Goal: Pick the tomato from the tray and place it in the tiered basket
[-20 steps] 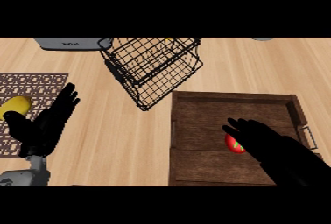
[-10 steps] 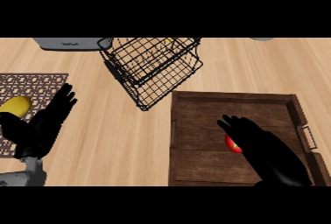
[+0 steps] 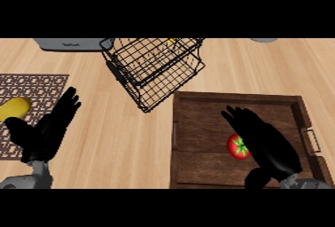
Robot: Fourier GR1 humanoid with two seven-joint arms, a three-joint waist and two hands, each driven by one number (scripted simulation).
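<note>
While your right hand [image 3: 265,142] hangs over the wooden tray [image 3: 196,111] with fingers straight and grasping nothing, the tomato [image 3: 237,146] lies in the tray just beside its palm, the tiered basket [image 3: 153,66] stands beyond, and your left hand [image 3: 49,128] rests open.

The right hand [image 3: 265,142] hides the right part of the tomato [image 3: 236,146].

The tomato [image 3: 237,146] is red, with a green star-shaped calyx turned up. It lies inside the dark wooden tray [image 3: 196,133], about midway between the tray's left and right sides; its right side is hidden. The tiered basket [image 3: 153,68] is of black wire and stands on the surface just beyond the tray's far left corner.
</note>
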